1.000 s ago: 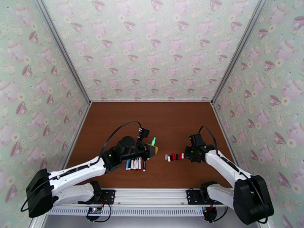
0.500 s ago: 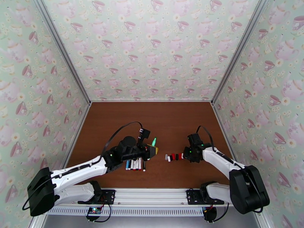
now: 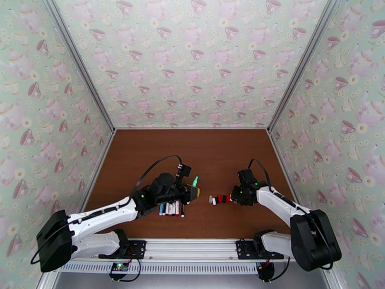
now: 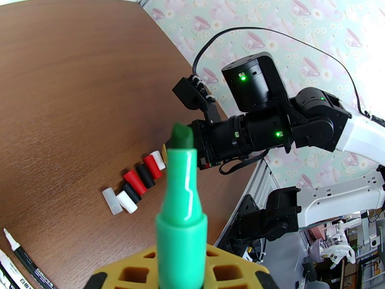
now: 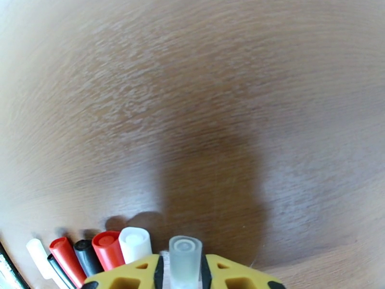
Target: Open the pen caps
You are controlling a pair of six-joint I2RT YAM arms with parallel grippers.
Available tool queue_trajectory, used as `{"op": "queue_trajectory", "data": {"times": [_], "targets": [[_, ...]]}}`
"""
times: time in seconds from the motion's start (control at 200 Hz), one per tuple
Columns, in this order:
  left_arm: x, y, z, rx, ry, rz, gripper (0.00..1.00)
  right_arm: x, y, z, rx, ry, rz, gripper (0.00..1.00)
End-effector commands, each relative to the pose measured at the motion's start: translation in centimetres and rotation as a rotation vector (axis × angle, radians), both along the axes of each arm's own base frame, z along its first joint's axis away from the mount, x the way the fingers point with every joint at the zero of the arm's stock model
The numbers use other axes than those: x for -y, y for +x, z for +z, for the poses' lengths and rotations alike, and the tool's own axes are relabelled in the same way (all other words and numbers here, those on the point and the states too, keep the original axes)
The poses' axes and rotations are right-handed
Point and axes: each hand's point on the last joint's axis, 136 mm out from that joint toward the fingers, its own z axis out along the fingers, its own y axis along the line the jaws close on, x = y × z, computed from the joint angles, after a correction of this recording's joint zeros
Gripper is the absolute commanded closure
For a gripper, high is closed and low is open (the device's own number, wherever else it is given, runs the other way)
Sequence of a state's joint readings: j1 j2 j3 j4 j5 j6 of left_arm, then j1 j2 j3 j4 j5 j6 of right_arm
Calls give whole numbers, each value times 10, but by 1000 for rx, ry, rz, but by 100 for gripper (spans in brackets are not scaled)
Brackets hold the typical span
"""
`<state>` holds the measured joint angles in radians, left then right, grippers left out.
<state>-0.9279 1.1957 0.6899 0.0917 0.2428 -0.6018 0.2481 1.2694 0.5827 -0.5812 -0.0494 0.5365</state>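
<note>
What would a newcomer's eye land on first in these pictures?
The bright green marker, uncapped, stands up out of the left gripper in the left wrist view. Between the arms, a short row of red, black and white pen caps lies on the brown table, and the right gripper pinches a clear cap at that row's end.

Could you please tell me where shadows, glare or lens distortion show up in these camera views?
Right wrist view: the brown wooden table bows with fisheye curvature, and a dark shadow lies ahead of the clear plastic cap in the right end effector. Left wrist view: a glare streak runs down the glossy green marker. Top external view: even light, little shadow.
</note>
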Motion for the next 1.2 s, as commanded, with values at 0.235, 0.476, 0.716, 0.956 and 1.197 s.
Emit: {"op": "queue_trajectory", "data": {"times": [0.235,0.476,0.716,0.956,1.197], "targets": [[5,5,7,12,-7,-6,89,-2,9,9,38,7,10,79],[5,4,4,8,-3,-6,89,-3,15,12,50,-1,24,80],[5,4,2,4,-3,-6,89,-5,16,11,45,9,40,81],[5,3,1,3,-3,-7,89,-10,17,14,62,35,49,81],[4,2,-2,0,9,0,89,-10,16,25,96,49,46,77]]}}
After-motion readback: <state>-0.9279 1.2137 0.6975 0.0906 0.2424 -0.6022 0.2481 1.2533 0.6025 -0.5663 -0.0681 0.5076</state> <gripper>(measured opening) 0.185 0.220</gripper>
